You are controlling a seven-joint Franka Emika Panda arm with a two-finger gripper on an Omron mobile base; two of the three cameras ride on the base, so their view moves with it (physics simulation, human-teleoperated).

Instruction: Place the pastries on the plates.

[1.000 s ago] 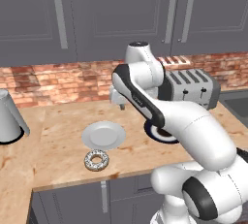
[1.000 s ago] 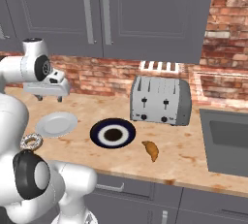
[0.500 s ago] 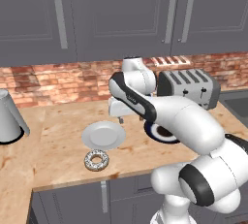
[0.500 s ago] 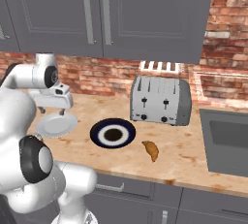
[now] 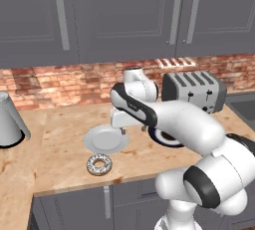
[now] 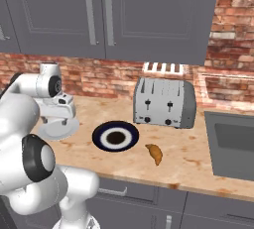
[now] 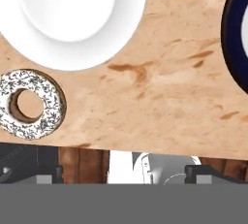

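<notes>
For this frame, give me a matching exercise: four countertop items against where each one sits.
Items:
1. doughnut
2. croissant
3. light grey plate
4. navy-rimmed plate

Places:
A. in front of the toaster, towards the sink side
B. under the gripper
C. near the counter's front edge, just in front of the grey plate
D. between the grey plate and the croissant

Pairs: 1-C, 2-A, 3-B, 4-D

Even soft light, maybe slight pixelation.
</notes>
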